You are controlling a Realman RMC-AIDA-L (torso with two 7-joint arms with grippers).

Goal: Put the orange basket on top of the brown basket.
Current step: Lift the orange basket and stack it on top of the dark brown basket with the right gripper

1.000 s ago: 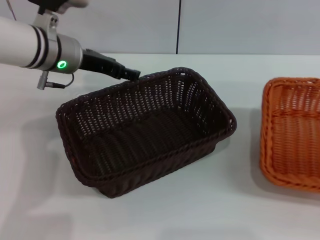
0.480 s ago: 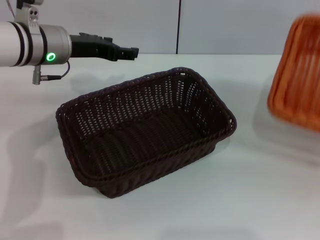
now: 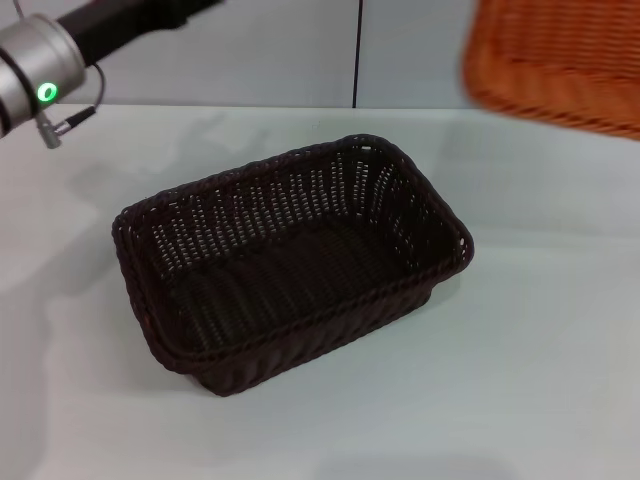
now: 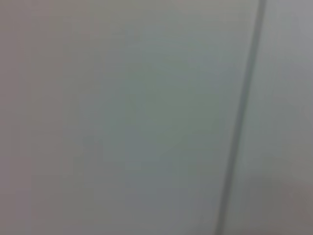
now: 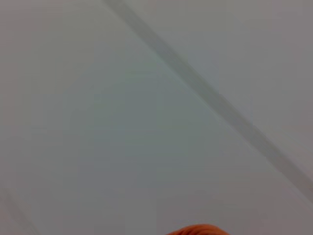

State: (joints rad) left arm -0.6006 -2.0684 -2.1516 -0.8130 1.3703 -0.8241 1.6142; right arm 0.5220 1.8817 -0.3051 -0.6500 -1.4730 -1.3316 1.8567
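The brown basket (image 3: 290,265) stands open side up in the middle of the white table. The orange basket (image 3: 560,60) is up in the air at the far right, above table level, tilted and cut off by the picture's edge. What holds it is out of view. A sliver of orange (image 5: 198,230) shows at the edge of the right wrist view. My left arm (image 3: 45,60) is raised at the far left, well above and behind the brown basket. Its gripper runs out of the top of the head view. The left wrist view shows only the wall.
The white table (image 3: 520,380) stretches around the brown basket on all sides. A grey wall with a dark vertical seam (image 3: 358,50) stands behind the table's far edge.
The orange basket has risen off the table at the right and moved up and leftward. My left arm has lifted away from the brown basket's far rim.
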